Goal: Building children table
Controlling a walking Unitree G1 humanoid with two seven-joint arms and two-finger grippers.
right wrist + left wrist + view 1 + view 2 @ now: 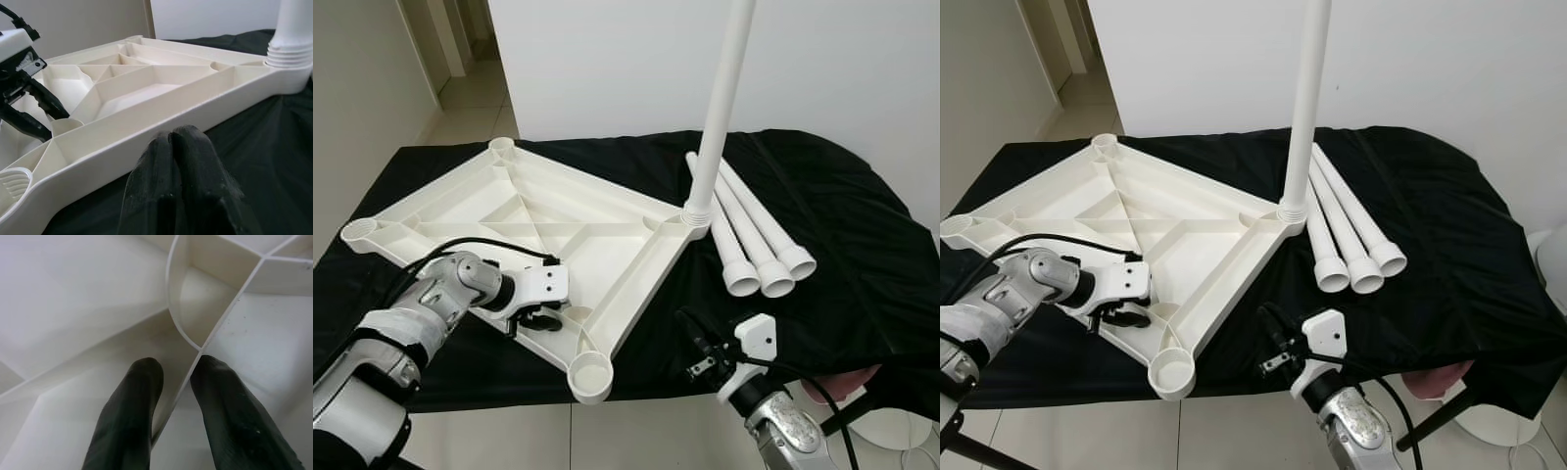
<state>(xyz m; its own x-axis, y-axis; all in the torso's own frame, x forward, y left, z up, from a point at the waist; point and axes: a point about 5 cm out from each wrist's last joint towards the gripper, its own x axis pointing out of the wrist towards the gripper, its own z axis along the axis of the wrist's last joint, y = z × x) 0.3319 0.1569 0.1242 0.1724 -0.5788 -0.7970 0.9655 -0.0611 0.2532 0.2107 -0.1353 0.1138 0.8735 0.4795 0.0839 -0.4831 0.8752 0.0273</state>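
Observation:
The white table top (558, 211) lies upside down on the black cloth (842, 245), ribs facing up. One white leg (720, 98) stands upright in its far right corner socket. Three more legs (754, 235) lie side by side on the cloth to the right. My left gripper (543, 318) reaches in near the front corner socket (590, 377), its fingers (142, 396) either side of a thin rib (215, 328) but not closed on it. My right gripper (690, 333) hovers over the cloth's front edge, shut and empty, pointing at the top's long side wall (161, 115).
The cloth-covered surface ends just in front of me over a tiled floor (607, 431). A white wall (607, 59) stands behind, with a hallway (475, 78) at the far left. A white round object (901, 441) sits low at the right.

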